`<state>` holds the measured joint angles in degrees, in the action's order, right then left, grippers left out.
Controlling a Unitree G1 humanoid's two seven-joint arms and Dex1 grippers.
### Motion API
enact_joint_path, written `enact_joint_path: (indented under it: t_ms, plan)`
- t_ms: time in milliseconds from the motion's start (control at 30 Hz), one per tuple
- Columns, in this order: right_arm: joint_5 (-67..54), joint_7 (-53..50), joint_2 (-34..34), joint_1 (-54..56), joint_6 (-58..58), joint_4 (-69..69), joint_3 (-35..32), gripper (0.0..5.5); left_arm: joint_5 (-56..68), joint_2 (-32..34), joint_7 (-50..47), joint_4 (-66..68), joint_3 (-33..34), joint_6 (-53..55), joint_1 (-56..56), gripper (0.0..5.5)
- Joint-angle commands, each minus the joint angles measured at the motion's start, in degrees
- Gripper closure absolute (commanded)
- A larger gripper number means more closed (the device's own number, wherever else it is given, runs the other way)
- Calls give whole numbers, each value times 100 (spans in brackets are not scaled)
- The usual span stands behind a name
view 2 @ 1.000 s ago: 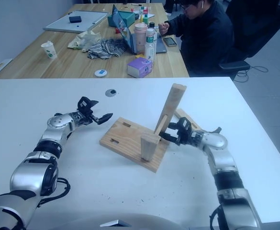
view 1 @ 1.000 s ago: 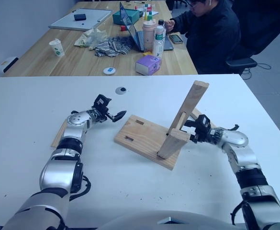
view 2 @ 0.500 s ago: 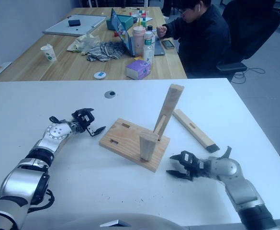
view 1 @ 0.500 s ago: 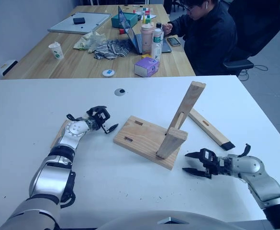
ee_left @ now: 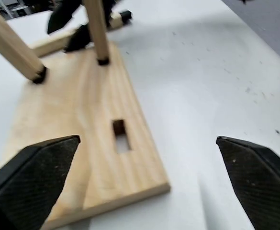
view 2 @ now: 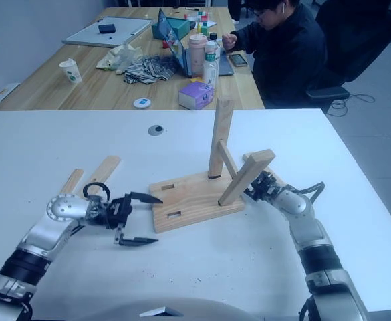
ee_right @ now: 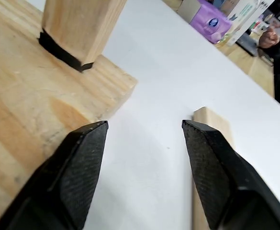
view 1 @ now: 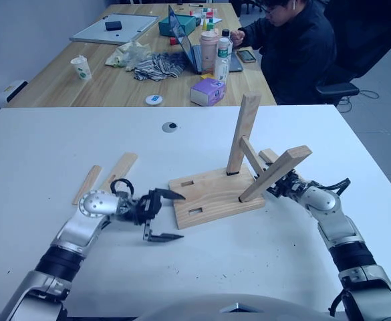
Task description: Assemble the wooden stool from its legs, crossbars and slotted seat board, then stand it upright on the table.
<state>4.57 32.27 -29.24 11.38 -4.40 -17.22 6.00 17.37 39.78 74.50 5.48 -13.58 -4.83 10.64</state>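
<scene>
Nearest, the left claw (view 1: 180, 216) lies low over the white surface (view 1: 48, 140) with its two fingers spread wide apart and nothing between them, its tips at the near left end of the seat board (view 1: 212, 195); whether they touch the wood is hard to tell. The seat board lies flat on the surface, two open slots (view 1: 195, 210) showing on its left half. On its right half two legs stand in their slots: an upright leg (view 1: 243, 134) at the far edge and a tilted leg (view 1: 275, 174) leaning out to the right over the board's right end. The right claw (view 1: 283, 185) sits just beside the base of the tilted leg, at the board's right corner, fingers (ee_right: 72, 177) parted and empty. Just behind it a loose leg (ee_right: 210, 158) lies flat on the surface. To the left, well apart from the board, a thin crossbar and a wider leg lie side by side. Farther off stands a wooden surface (view 1: 101, 83) carrying a paper cup (view 1: 81, 67), a purple box (view 1: 207, 91) and bottles (view 1: 222, 57).
</scene>
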Motion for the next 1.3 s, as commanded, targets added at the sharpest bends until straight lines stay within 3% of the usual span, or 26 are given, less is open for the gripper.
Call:
enact_joint_path:
  t_ms: [33,100,167,267,367,467,600,700,800,967,1133,1200,1300]
  plan:
    - [-211,307,-720,-528,215,855,-555,263,840,413,59,-131,831,1293,1237,23]
    - [-1050,841,-892,-977,1004,1592,-938,263,790,-8,-638,625,1136,1421,2173,23]
    - [-2167,1759,-1277,-1605,2083,2442,-1196,263,-28,-451,-1565,1913,1034,618,2841,23]
    - [-2881,2847,-1894,-2316,3009,3323,-854,263,-933,-978,-2546,3761,757,-435,3222,23]
    - [-2479,2650,-1533,-2079,3135,3345,-91,263,-1665,-1461,-3699,5387,532,-1158,3437,23]
    - [-2137,2090,-876,-1560,3117,2687,245,263,-2080,-1745,-4105,6206,373,-1489,3399,23]
    - [-1817,1695,-310,-900,2735,1721,409,263,-2136,-1797,-2928,6547,369,-2201,3027,23]
    - [-1659,1406,51,-435,2386,1078,386,263,-1711,-1773,-1409,6302,565,-2298,2640,23]
    - [-1536,1174,338,-226,2099,702,390,263,-1430,-1778,-567,5880,628,-2217,2259,23]
    - [-1420,857,716,9,1779,287,326,263,-1149,-1813,-385,5094,753,-1967,1717,23]
    - [-1412,837,606,-217,1673,438,119,263,-949,-1539,-611,4785,1097,-1616,1622,23]
    - [-1561,904,367,-486,1731,973,-145,263,-711,-1239,-678,4511,1424,-1384,1569,23]
    - [-2257,901,117,-854,1855,2007,-1174,263,-55,-837,-789,3772,2101,-652,1468,23]
